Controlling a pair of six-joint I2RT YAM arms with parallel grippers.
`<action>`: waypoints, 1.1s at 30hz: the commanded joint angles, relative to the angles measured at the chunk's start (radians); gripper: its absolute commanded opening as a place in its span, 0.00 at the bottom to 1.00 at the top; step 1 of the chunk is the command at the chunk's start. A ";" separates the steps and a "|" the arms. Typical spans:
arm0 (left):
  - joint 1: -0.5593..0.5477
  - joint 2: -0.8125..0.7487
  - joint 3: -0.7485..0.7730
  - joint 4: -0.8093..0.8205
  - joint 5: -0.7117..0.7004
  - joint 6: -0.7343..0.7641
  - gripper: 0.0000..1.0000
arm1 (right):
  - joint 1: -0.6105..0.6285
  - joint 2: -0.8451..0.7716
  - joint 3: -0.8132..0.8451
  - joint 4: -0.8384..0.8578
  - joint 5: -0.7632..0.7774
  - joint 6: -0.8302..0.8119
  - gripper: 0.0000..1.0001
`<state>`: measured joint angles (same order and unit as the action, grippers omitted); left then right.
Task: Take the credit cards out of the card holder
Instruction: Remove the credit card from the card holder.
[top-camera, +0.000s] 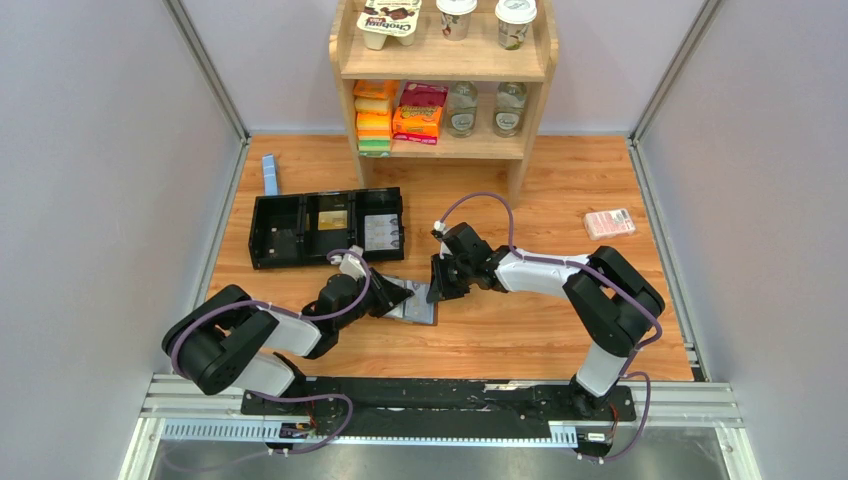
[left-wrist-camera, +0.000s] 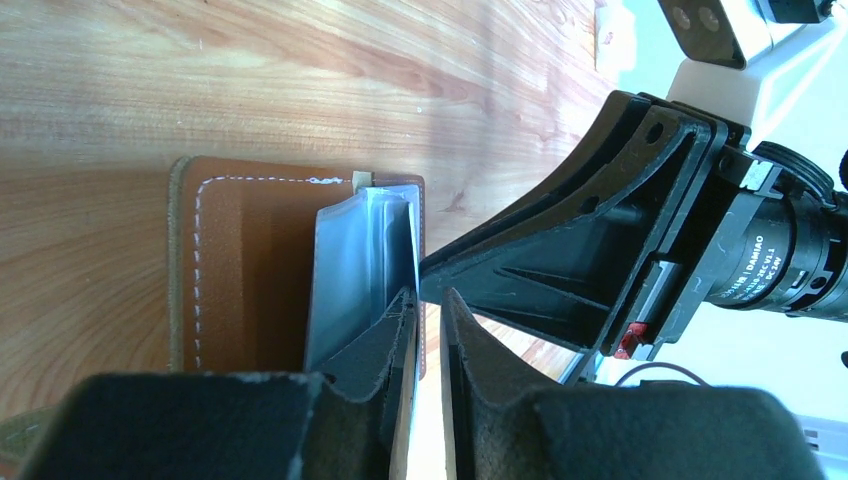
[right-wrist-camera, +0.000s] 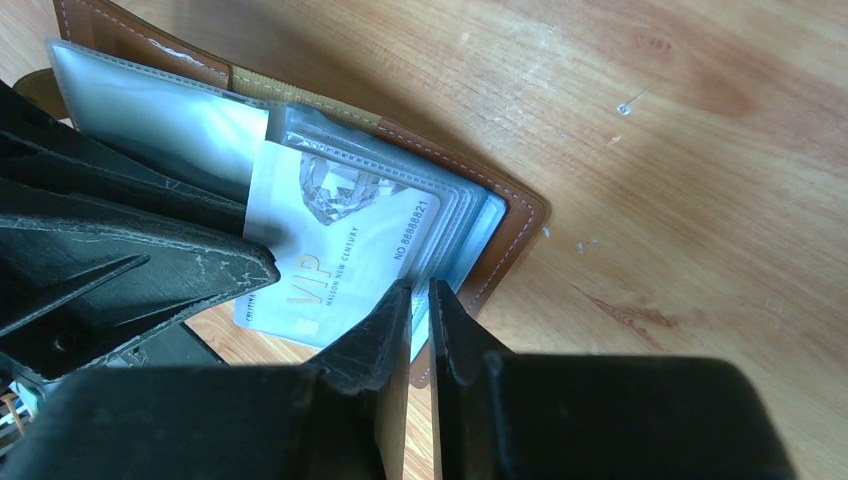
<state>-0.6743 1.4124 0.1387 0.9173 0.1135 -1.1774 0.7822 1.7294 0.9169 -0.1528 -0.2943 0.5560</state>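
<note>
The brown leather card holder (top-camera: 418, 312) lies open on the wooden table between both arms. Its clear grey-blue sleeves (left-wrist-camera: 355, 265) are lifted off the leather (left-wrist-camera: 250, 270). A pale credit card (right-wrist-camera: 340, 260) printed "VIP" sticks halfway out of a sleeve, over the holder's middle. My left gripper (left-wrist-camera: 430, 300) is shut on the card's free end, one finger (right-wrist-camera: 200, 265) on top and the other underneath, with a thin slit still showing. My right gripper (right-wrist-camera: 420, 288) is shut on the outer edge of the sleeves. In the top view the left gripper (top-camera: 398, 297) and the right gripper (top-camera: 438, 290) face each other across the holder.
A long black compartmented tray (top-camera: 256, 232) sits behind the left arm, a narrow blue strip (top-camera: 269, 174) beyond it. A wooden shelf (top-camera: 445, 148) with snacks and bottles stands at the back. A pink-red packet (top-camera: 609, 222) lies far right.
</note>
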 joint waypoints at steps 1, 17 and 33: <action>-0.010 0.011 0.042 0.077 0.075 -0.008 0.21 | 0.009 0.041 -0.004 0.016 0.015 -0.025 0.14; -0.007 -0.251 -0.001 -0.182 -0.024 0.039 0.00 | -0.001 0.130 0.002 -0.036 0.063 -0.027 0.08; -0.005 -0.599 0.067 -0.771 -0.175 0.180 0.00 | -0.012 0.124 -0.001 -0.040 0.060 -0.037 0.08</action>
<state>-0.6743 0.8856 0.1341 0.3378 -0.0174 -1.0817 0.7712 1.8027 0.9489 -0.1101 -0.3355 0.5598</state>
